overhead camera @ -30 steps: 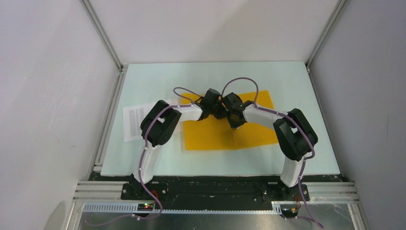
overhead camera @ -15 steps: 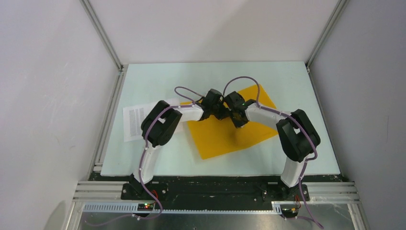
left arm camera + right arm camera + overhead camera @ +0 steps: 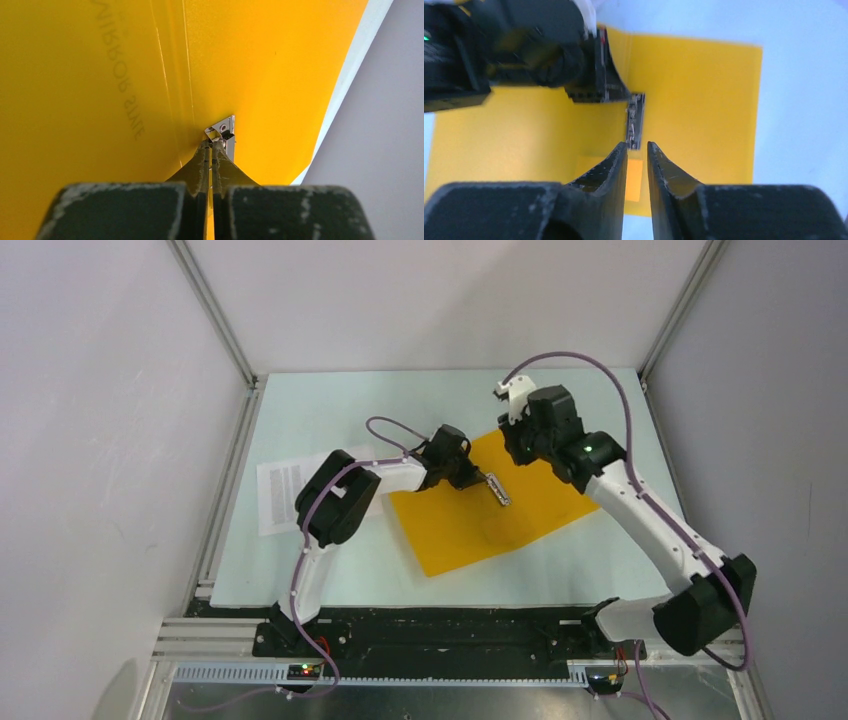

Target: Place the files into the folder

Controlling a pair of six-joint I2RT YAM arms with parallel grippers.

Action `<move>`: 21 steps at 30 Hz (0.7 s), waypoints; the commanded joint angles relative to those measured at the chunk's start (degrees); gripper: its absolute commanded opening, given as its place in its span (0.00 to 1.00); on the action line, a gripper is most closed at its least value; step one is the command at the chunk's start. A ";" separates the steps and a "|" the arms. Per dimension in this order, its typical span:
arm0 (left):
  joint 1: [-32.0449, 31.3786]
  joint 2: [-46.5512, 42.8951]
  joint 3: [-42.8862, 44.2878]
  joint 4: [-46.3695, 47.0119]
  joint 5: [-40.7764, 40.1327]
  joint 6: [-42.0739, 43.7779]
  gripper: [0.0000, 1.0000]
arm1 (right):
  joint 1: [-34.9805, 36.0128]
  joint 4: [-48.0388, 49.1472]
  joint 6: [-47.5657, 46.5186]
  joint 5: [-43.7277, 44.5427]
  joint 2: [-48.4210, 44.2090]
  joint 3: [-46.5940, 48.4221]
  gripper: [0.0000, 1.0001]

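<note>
With left fingers [image 3: 198, 167] clenched at the silver metal clip [image 3: 497, 488] inside the flat orange-yellow folder [image 3: 450, 530] and right fingers [image 3: 611, 170] slightly parted, empty, above it, we should lift the clip fully first.

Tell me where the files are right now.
In the top view, the files lie on the left side of the table, partly hidden under the left arm's elbow, left of the orange folder.

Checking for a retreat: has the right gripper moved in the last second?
Yes. The right gripper has pulled back from the metal clip, almost straight up.
</note>
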 commanded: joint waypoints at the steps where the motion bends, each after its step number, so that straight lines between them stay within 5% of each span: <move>1: -1.56 0.99 1.09 -8.31 -1.74 4.71 0.00 | -1.40 -3.03 1.75 -1.02 6.79 -9.42 0.30; 3: -1.59 1.33 1.75 -8.84 -1.45 5.10 0.00 | -2.04 -1.41 2.57 -0.90 8.10 -12.05 0.39; 4: -1.60 1.51 1.93 -9.03 -1.27 5.19 0.00 | -2.65 -0.67 2.63 -2.34 8.36 -12.96 0.60; 6: -1.51 1.87 2.65 -10.05 -1.05 5.31 0.00 | -3.44 0.83 1.76 -5.22 9.17 -14.89 0.73; 15: -1.42 3.57 8.60 -20.44 -2.99 7.90 0.00 | -6.47 7.97 -1.92 -11.05 12.48 -16.46 0.55; 21: -0.64 1.56 10.86 -30.24 -8.62 14.78 0.00 | -6.46 10.34 -0.51 -11.44 13.81 -16.42 0.52</move>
